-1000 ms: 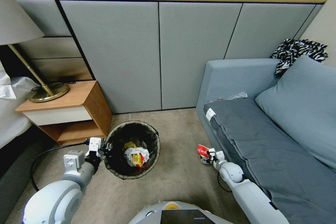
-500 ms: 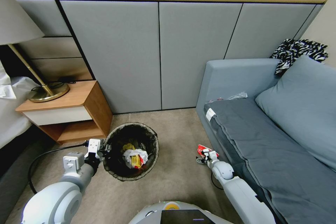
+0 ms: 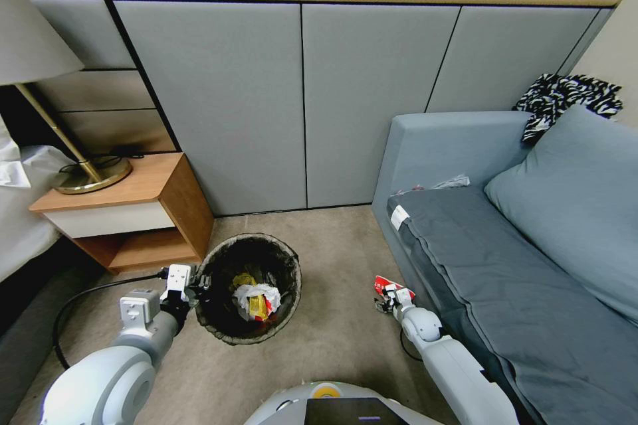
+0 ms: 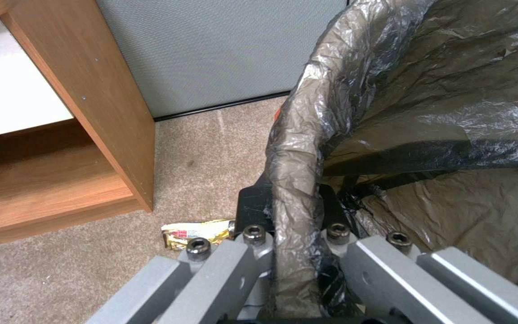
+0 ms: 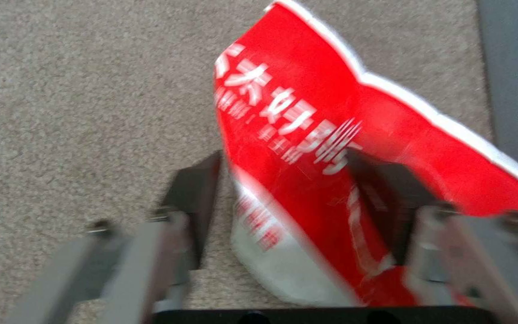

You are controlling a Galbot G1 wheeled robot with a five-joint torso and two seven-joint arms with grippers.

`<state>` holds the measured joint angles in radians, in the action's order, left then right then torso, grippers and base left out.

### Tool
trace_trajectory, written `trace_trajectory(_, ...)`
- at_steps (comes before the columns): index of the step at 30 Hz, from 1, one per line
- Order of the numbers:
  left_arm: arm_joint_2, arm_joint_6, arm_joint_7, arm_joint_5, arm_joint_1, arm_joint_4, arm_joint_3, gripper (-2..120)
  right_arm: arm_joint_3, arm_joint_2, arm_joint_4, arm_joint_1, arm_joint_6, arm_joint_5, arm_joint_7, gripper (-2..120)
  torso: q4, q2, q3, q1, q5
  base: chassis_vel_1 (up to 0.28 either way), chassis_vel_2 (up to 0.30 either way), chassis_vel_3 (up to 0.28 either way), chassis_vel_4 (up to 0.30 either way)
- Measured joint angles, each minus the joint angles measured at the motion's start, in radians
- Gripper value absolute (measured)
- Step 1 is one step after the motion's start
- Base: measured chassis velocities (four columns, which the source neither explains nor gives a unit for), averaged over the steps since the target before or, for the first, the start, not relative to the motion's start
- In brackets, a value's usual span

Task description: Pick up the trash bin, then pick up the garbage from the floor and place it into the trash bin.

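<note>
Red and white plastic marks the packet [image 5: 307, 148] that lies on the floor [image 3: 332, 345] close beside the sofa [image 3: 505, 265]. The right gripper [image 3: 389, 297] reaches forward and down from the lower right, its arm running along the sofa's front edge. In the right wrist view its two dark fingers [image 5: 196, 198] stand apart, one on each side of the packet, with a gap still visible between the nearer finger and the wrapper; the jaws are not yet closed on it. The packet bears white Chinese characters on its red face, too smeared by motion to read with confidence.

The left gripper [image 4: 289, 211] extends from the lower left to the near-left rim of the trash bin [image 3: 249, 289]. Its jaws are clamped together on the rim, with the brown-black bag liner [image 4: 427, 112] pinched between them. The bin is held up off the floor between the bedside table [image 3: 126, 212] and the sofa, and it holds crumpled white paper [image 3: 256, 295] with yellow and red wrappers.

In the left wrist view a yellow wrapper [image 4: 196, 232] lies flat on the floor just beside the bin and near the table's corner; its print is too small to read. A black cable [image 3: 80, 305] loops across the floor to the left of the left arm. A brass lamp [image 3: 80, 169] stands on the table, and a black-and-white patterned cloth [image 3: 565, 99] rests on the sofa back.
</note>
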<state>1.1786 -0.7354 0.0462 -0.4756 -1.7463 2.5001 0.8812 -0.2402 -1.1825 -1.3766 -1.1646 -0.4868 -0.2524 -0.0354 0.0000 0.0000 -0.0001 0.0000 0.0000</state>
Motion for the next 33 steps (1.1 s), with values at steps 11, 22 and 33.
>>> trace_trajectory(11, 0.000, 0.000, 0.000, -0.001, 0.002, 0.000, 0.011, 1, -0.006, -0.008, -0.013, -0.012, 0.006, -0.001, -0.009, 8, 0.0000, 0.000, 0.000, 0.000, 0.0000, 0.000, 0.000, 0.000, 0.000)
trace_trajectory(22, 0.001, 0.000, -0.001, -0.006, 0.006, 0.000, 0.018, 1, -0.021, -0.009, -0.027, -0.027, 0.012, -0.010, -0.012, 0, 0.0001, 0.000, 0.000, 0.000, 0.0001, 0.000, 0.000, 0.000, 0.000)
trace_trajectory(33, -0.001, 0.000, -0.002, -0.018, 0.011, 0.000, 0.037, 1, -0.103, 0.002, -0.127, -0.072, 0.045, -0.026, -0.034, 0, -0.0001, 0.000, 0.000, 0.000, 0.0002, 0.000, 0.000, 0.000, 0.000)
